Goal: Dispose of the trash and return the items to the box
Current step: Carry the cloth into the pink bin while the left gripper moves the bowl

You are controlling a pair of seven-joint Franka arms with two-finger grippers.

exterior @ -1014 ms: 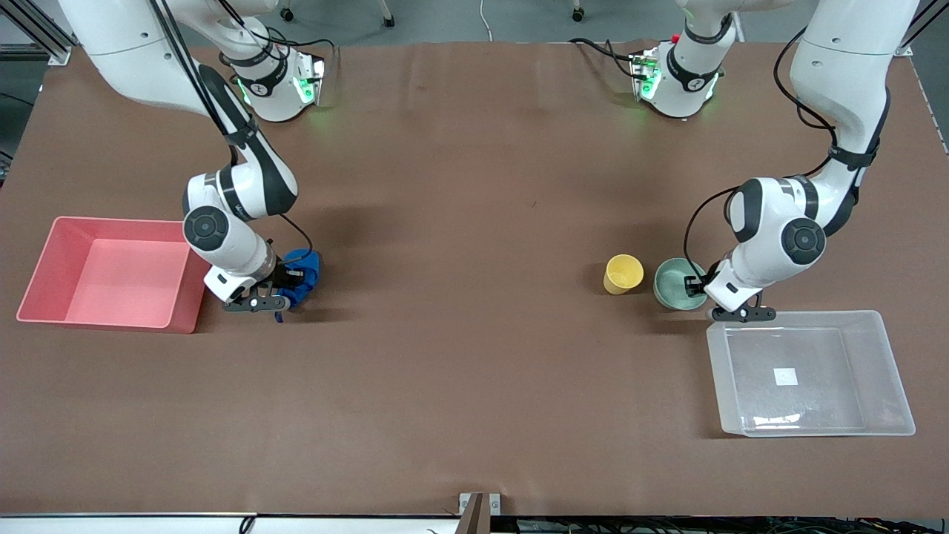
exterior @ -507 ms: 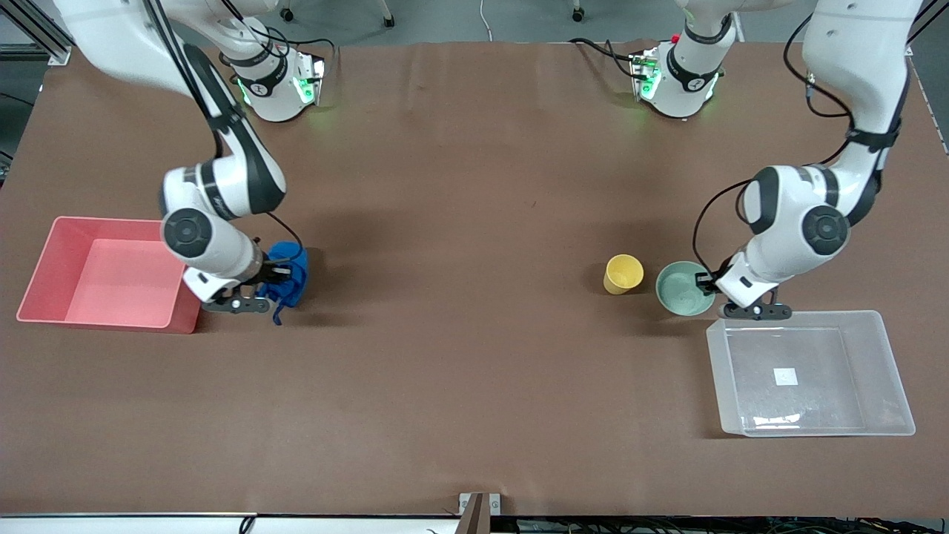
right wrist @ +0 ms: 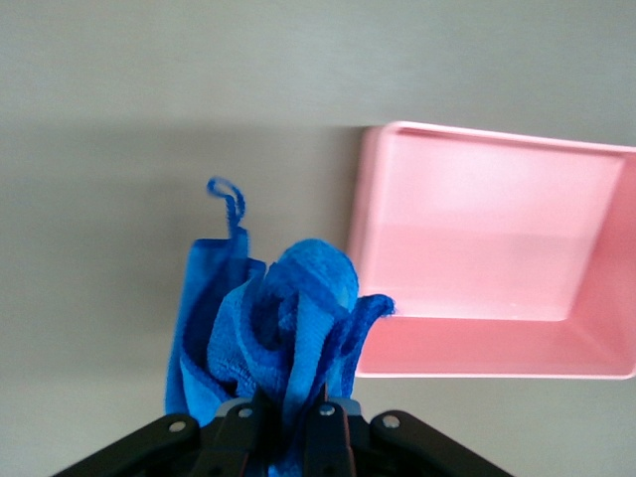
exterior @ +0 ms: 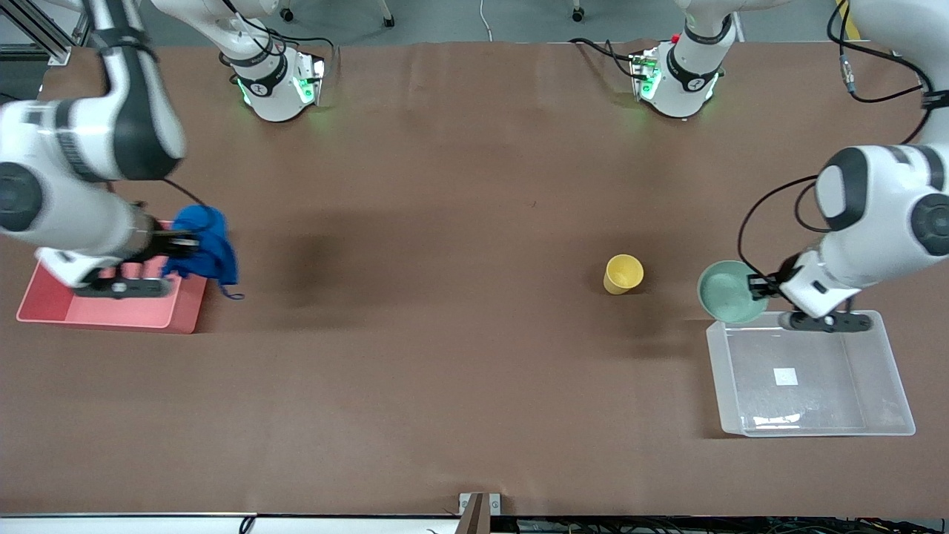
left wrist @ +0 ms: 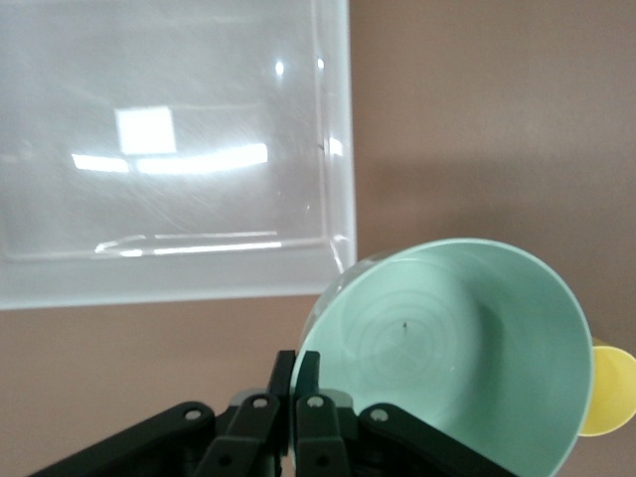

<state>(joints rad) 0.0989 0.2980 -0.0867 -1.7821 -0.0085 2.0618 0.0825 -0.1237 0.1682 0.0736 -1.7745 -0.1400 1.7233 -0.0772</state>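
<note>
My right gripper [exterior: 174, 245] is shut on the blue wad [exterior: 204, 248] and holds it in the air over the edge of the pink bin [exterior: 111, 315]; the wad hangs down from the fingers in the right wrist view [right wrist: 278, 328]. My left gripper [exterior: 760, 288] is shut on the rim of the mint-green bowl [exterior: 728, 291], lifted and tilted over the table at the clear tub's [exterior: 886, 415] corner. The bowl [left wrist: 467, 348] and the tub [left wrist: 179, 268] with its white label show in the left wrist view. The yellow cup [exterior: 623, 274] stands on the table beside the bowl.
The pink bin [right wrist: 477, 348] sits at the right arm's end of the table, the clear tub at the left arm's end. The brown table [exterior: 445, 334] stretches between them. Both arm bases stand along the table's edge farthest from the front camera.
My right gripper has lifted the blue wad off the table and carried it to the pink bin's edge. My left gripper has lifted the green bowl and moved it toward the clear tub.
</note>
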